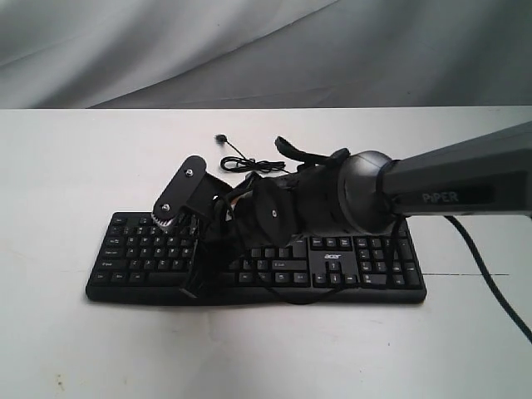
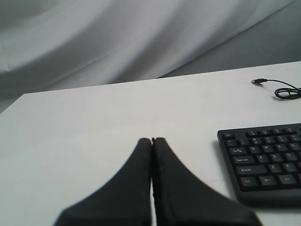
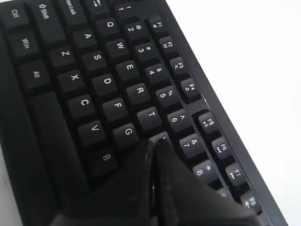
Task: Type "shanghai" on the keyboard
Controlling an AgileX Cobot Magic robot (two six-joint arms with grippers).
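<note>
The wide black keyboard (image 1: 332, 259) lies across the middle of the white table, acer logo facing the front. My right arm (image 1: 366, 193) reaches in from the right and hides the keyboard's middle. In the right wrist view the right gripper (image 3: 155, 140) is shut and empty over the keyboard (image 3: 94, 80). Its tips sit just past the T and G keys, covering the keys beyond; I cannot tell whether they touch. The left gripper (image 2: 151, 140) is shut and empty over bare table, beside the left end of the keyboard (image 2: 268, 160). It does not show in the exterior view.
The keyboard's thin cable (image 1: 258, 165) coils behind it, ending in a USB plug (image 1: 220, 139), also seen as the plug (image 2: 257, 81). A black bracket with two silver screws (image 1: 179, 198) hangs over the keyboard's left half. Grey cloth backs the table.
</note>
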